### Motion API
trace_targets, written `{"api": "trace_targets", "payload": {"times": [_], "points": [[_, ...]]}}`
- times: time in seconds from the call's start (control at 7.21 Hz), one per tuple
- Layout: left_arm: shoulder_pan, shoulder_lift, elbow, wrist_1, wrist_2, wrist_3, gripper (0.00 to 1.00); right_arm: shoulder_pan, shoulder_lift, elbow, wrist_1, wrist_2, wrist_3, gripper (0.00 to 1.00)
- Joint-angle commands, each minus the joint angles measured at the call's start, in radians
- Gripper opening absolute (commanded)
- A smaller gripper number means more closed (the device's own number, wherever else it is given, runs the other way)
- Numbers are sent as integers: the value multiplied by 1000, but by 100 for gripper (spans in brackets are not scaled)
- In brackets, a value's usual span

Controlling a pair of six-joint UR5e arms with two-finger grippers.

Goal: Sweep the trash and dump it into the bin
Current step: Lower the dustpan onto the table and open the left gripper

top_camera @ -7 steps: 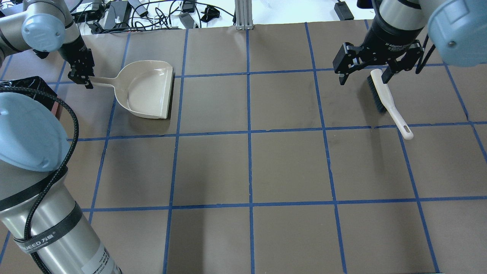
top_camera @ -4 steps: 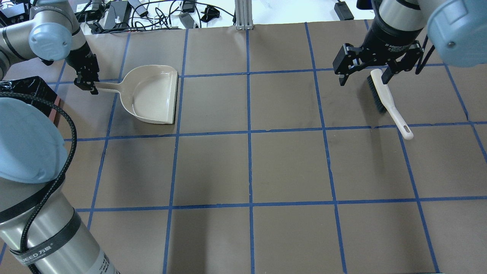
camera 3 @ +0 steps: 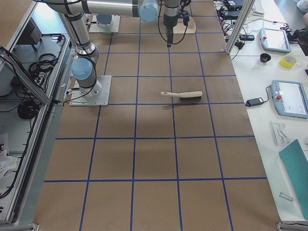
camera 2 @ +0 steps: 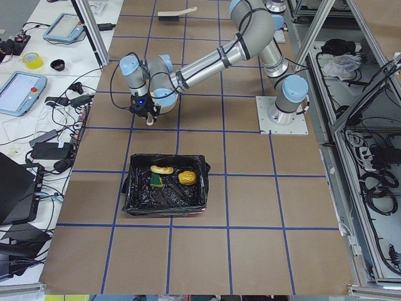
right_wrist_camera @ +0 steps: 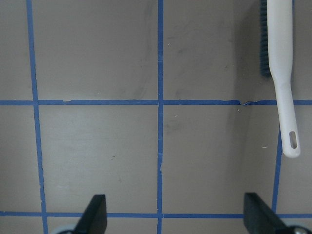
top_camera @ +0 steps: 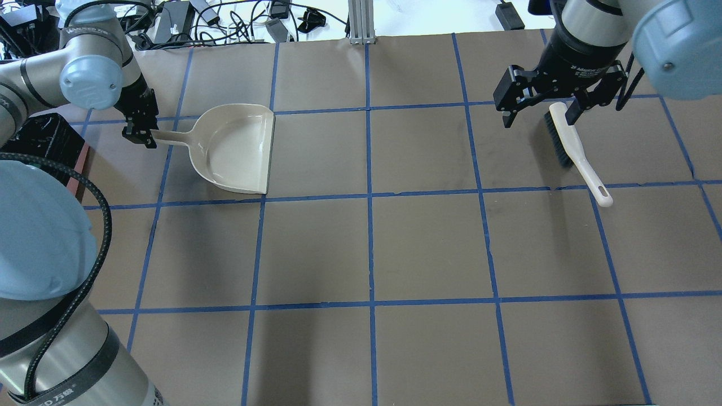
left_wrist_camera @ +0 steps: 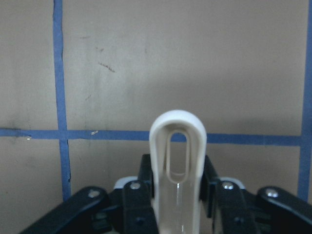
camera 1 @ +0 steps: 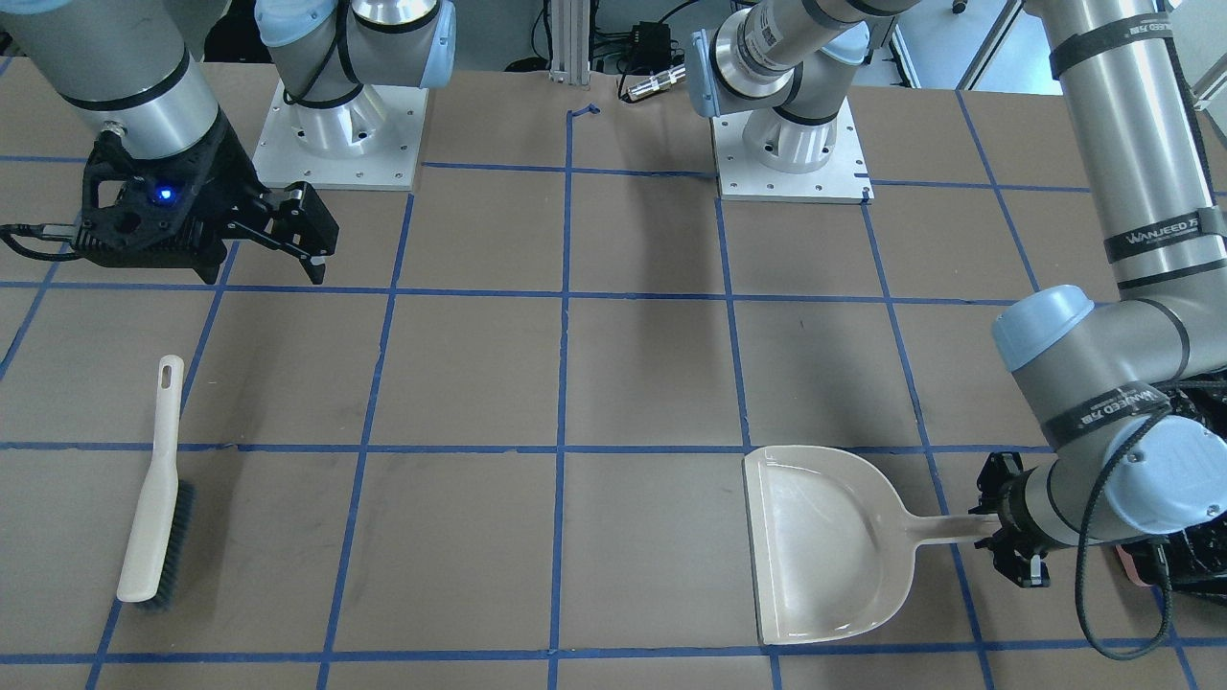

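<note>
Left gripper [top_camera: 142, 137] is pinching the dustpan [top_camera: 237, 149] by the far end of its handle, upper left of the overhead frame. In the left wrist view the fingers [left_wrist_camera: 139, 195] are pressing in on both sides of the handle loop. The pan is tilted, its handle end held up off the table [top_camera: 428, 248], and showing nothing inside.

Right gripper [top_camera: 540, 115] is hovering at upper right with its jaws spread wide, gripping nothing. The brush [top_camera: 575, 152] is lying loose on the table just below it.

All the trash is sitting inside the bin [camera 2: 135, 204], lower middle of the exterior left frame: the golden-brown blob [camera 2: 187, 178], the tan croissant piece [camera 2: 161, 169] and the yellow-green wedge [camera 2: 156, 182], bunched at the end nearest the left arm. Judging by that, sweep and dump are looking done and only parking the tools is remaining.

Handling guess: the pieces are looking small and light. The blob is glossy and lumpy, so it is likely rolling or slipping under a pinch — better pushed with the brush than grabbed. The wedge is lying flat, hard to get fingers under.

The bin liner is looking thin, soft and slick. If the bin needs shifting, the stiff pink wall is the place to hold — not the bag
</note>
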Motion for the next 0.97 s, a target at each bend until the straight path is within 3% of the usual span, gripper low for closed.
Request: {"api": "trace_targets", "payload": {"times": [0.0,0.42,0.69,0.83], "points": [[-11,22,-41,21,-2,6,0,0,0,0,-1,1,0,100],[-8,16,-46,34,-3,6,0,0,2,0,-1,-1,0,100],[-8,18,-44,34,-2,6,30,0,0,0,-4,1,0,100],[-8,19,-44,34,-2,6,40,0,0,-1,-4,1,1,100]]}}
